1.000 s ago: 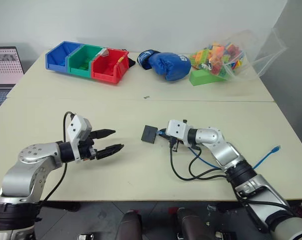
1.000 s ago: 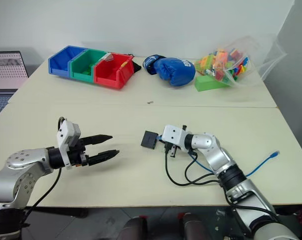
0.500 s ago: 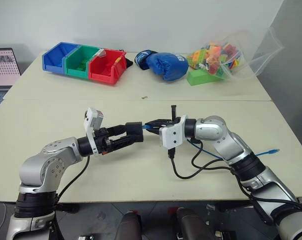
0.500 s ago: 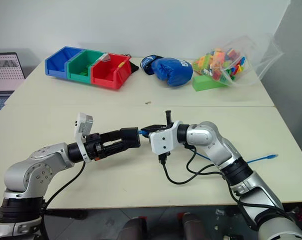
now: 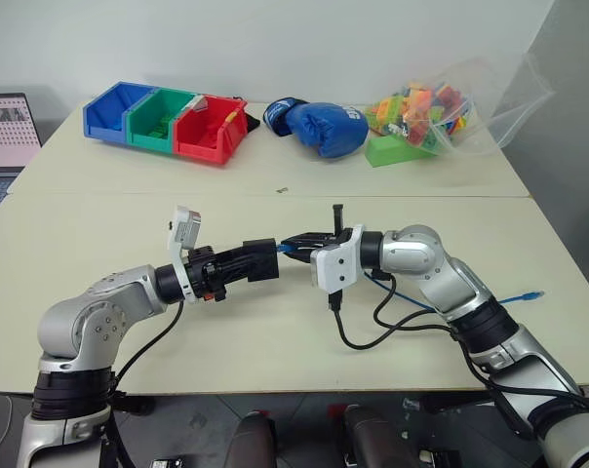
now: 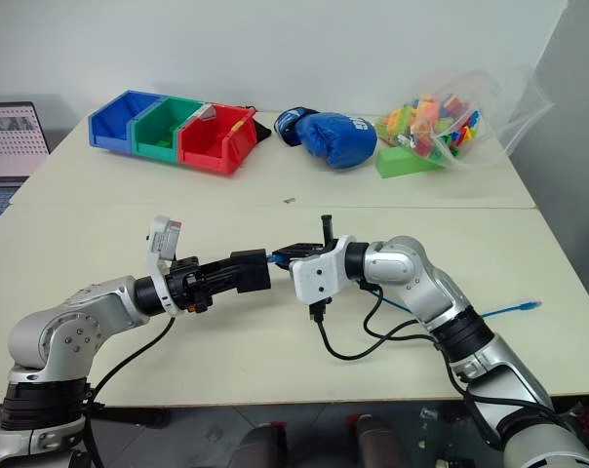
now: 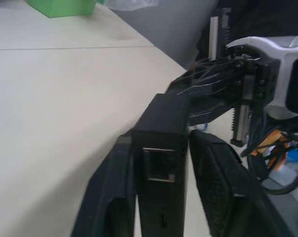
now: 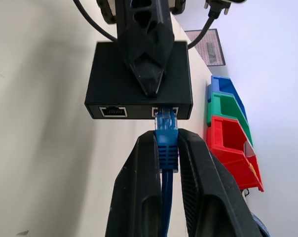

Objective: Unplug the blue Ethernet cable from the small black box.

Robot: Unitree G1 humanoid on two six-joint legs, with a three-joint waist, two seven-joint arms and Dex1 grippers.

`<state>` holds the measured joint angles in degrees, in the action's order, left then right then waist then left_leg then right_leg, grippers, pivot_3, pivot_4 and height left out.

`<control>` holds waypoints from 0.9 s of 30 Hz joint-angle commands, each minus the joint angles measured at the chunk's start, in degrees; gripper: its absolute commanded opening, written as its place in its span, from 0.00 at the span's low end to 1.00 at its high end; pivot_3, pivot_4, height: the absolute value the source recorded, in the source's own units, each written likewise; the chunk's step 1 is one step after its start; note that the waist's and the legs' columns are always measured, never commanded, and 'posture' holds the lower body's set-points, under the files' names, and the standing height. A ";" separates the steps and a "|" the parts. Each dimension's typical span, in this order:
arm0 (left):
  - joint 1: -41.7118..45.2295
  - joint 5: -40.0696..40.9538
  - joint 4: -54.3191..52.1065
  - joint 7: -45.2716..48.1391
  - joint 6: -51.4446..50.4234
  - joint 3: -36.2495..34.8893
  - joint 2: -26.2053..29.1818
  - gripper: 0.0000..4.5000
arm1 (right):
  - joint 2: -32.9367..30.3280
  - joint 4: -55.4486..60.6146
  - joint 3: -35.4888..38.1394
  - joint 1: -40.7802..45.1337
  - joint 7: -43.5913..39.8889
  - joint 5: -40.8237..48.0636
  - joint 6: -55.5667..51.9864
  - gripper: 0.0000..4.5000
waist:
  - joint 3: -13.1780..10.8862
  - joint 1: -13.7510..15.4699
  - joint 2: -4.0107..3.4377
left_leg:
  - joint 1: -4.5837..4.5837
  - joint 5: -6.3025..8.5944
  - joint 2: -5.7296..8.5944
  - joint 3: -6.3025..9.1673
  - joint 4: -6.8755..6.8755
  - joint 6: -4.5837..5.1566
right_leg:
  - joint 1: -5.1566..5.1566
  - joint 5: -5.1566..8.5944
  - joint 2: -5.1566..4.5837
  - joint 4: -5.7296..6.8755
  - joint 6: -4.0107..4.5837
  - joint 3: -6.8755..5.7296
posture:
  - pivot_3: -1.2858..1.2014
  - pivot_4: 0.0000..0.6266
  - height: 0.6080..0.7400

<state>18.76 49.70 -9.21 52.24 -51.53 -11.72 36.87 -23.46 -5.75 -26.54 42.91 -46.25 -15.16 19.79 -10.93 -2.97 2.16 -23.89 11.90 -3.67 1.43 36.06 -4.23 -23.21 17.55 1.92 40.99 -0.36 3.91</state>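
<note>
Left gripper (image 5: 258, 261) clamped the small flat matte black plastic box (image 8: 139, 79), held above the cream table (image 5: 275, 331) at mid-scene. Right gripper (image 8: 167, 148) pinched the thin bright blue Ethernet cable (image 8: 167, 143) at its plug. Right wrist view showed plug seated in a port; left wrist view showed an empty port.

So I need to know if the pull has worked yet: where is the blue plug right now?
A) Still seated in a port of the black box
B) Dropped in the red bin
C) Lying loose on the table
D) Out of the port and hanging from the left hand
A: in the right wrist view the blue plug, pinched by the right hand, sits in a port of the black box, which the left hand clamps.
</note>
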 commanded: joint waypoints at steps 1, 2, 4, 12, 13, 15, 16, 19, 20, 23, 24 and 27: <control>-0.36 2.83 -1.68 1.04 -2.07 -1.71 1.61 0.19 | 0.49 1.90 1.17 0.65 0.81 0.44 2.36 0.05 | 0.00 -0.01 0.00 | 0.00 0.00 0.00 0.00 0.00 0.00 | 0.00 0.00 0.00 0.00 0.00 0.00 | 0.52 0.24 1.00; -0.45 3.27 -1.60 1.00 -2.47 -1.85 1.73 0.17 | 0.53 1.87 1.21 0.62 0.91 0.43 2.56 0.05 | 0.00 -0.03 0.00 | 0.00 0.00 -0.01 0.01 0.00 0.00 | 0.00 0.00 0.00 0.00 0.00 0.00 | 0.52 0.24 1.00; -0.52 3.68 -1.37 1.10 -2.84 -1.88 1.92 0.17 | 0.62 1.79 1.31 0.56 1.05 0.47 3.13 0.05 | 0.00 -0.02 0.00 | 0.01 0.00 -0.01 0.02 0.00 0.00 | 0.00 0.00 0.00 0.00 0.00 0.00 | 0.52 0.24 1.00; -0.08 3.37 -0.79 1.61 -2.88 -1.11 2.07 0.17 | 0.32 3.47 0.73 -0.29 -0.96 1.81 3.37 0.12 | 0.00 0.04 0.00 | 0.01 0.00 0.00 0.01 0.00 0.00 | 0.00 0.00 0.00 0.00 0.00 0.02 | 0.52 0.24 1.00; 0.07 3.24 -0.63 2.07 -2.90 -0.78 2.24 0.17 | -0.01 4.08 0.60 -0.45 -1.82 2.32 2.96 0.20 | 0.00 0.04 0.00 | 0.00 0.00 0.00 0.01 0.00 0.00 | 0.00 0.00 0.00 0.00 0.00 0.02 | 0.52 0.24 1.00; 0.61 2.80 -0.34 3.45 -2.80 0.34 2.69 0.17 | -1.24 6.59 0.71 -1.25 -4.22 3.98 1.33 0.29 | 0.00 0.06 0.00 | 0.00 0.00 0.00 0.01 0.00 0.00 | 0.00 0.00 0.00 0.00 0.00 0.02 | 0.52 0.24 1.00; 1.06 2.61 -0.23 4.39 -2.70 1.15 2.95 0.17 | -2.49 8.95 1.07 -2.13 -6.26 5.47 -0.70 0.34 | 0.00 0.13 0.00 | 0.00 0.00 -0.01 0.02 0.00 0.00 | 0.00 0.00 0.00 0.00 0.00 0.02 | 0.52 0.24 1.00; 2.45 1.49 0.36 7.14 -2.01 3.69 3.74 0.17 | -6.80 16.83 2.82 -5.13 -12.37 11.94 -9.29 0.50 | 0.00 0.49 0.00 | 0.00 0.00 0.01 0.01 0.00 0.00 | 0.02 0.00 -0.01 -0.02 0.00 -0.02 | 0.52 0.24 1.00; 3.06 0.70 0.74 8.34 -1.35 4.70 3.91 0.17 | -7.84 20.08 4.24 -6.37 -13.52 15.87 -14.92 0.54 | 0.00 0.74 0.00 | -0.01 0.00 0.02 0.02 0.00 0.00 | 0.02 0.00 -0.01 -0.02 0.00 -0.02 | 0.52 0.24 1.00; 4.29 -1.80 0.96 13.44 2.15 7.78 4.79 0.17 | -10.12 28.46 9.07 -9.94 -14.13 29.40 -34.70 0.54 | 0.00 0.98 -0.01 | 0.01 0.00 0.02 0.00 0.01 0.00 | 0.02 0.01 -0.01 -0.02 0.00 -0.03 | 0.52 0.24 1.00; 4.55 -2.37 0.98 15.00 3.39 8.43 4.79 0.17 | -10.49 30.66 10.72 -10.88 -13.56 34.20 -41.43 0.54 | 0.00 1.05 0.00 | 0.02 0.00 0.00 0.03 0.00 0.00 | 0.02 0.01 0.01 -0.01 -0.01 -0.04 | 0.52 0.24 1.00; 5.19 -3.41 1.20 19.16 5.72 9.89 5.24 0.17 | -8.39 33.97 14.90 -12.81 -8.91 44.87 -55.54 0.54 | 0.00 1.01 -0.01 | 0.01 0.00 -0.01 0.03 -0.01 0.01 | 0.02 0.03 0.02 -0.01 0.03 -0.02 | 0.52 0.24 1.00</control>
<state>22.62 46.67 -7.09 67.91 -48.12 -2.31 41.19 -33.58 24.80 -15.35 30.70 -58.81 21.83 -27.18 -10.93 -1.96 2.15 -23.87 11.90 -3.68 1.46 36.05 -4.23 -23.19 17.58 1.94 40.98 -0.34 3.90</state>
